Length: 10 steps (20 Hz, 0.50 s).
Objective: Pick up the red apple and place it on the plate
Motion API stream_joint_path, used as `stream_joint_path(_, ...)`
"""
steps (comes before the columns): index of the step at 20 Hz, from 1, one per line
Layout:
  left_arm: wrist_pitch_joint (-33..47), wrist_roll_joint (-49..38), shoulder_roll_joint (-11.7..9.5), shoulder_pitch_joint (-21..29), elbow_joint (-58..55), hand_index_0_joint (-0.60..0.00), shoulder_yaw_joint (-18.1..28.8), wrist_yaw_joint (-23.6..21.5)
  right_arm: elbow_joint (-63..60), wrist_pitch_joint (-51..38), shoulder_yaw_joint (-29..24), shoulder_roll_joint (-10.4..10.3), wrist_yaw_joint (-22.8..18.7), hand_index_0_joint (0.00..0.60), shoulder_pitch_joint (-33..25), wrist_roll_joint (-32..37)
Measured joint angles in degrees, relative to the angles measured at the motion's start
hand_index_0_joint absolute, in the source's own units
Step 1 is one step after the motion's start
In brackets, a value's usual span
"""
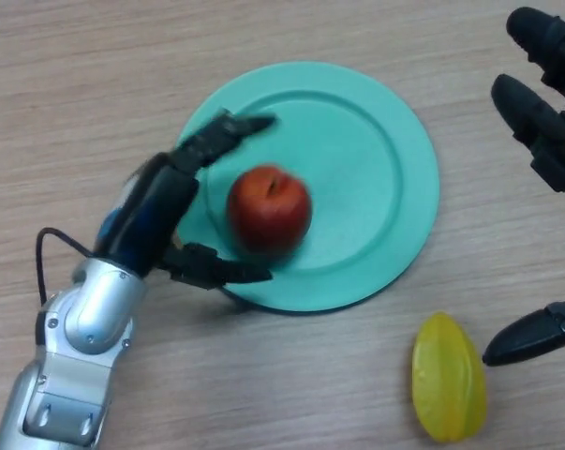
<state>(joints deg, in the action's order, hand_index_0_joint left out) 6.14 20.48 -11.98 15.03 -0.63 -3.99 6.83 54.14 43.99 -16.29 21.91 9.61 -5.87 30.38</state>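
Round red apple [269, 208], glossy skin, dark stem dimple facing up and slightly right, resting upright on the flat turquoise round plate [376, 169]. Sits left of the plate's centre, inside the raised rim, touching the plate's inner surface. Plate lying flat on the wood-grain tabletop, whole rim visible except at the left edge.

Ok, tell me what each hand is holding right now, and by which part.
Nothing is held. The left hand is open beside the red apple on the plate, fingers clear of it. The right hand is open and empty.
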Motion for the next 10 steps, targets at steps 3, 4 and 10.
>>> stream_joint_path(3, -10.7, -6.5, 0.2, -3.6, -10.6, 0.000, 1.0, 0.0, -0.5, 0.0, 1.4, -0.2, 0.1, 0.000, -2.3, 0.0)
stream_joint_path(4, -16.5, -10.5, 0.3, -4.3, -15.5, 0.000, 2.1, 0.0, -0.6, 0.0, 2.1, -0.4, 0.1, 0.000, -2.5, 0.0)
stream_joint_path(10, -31.1, -29.0, -1.4, -11.8, -38.9, 0.000, 11.8, -1.6, -1.3, 0.1, 5.4, -1.7, 0.6, 0.000, -3.8, -2.2)
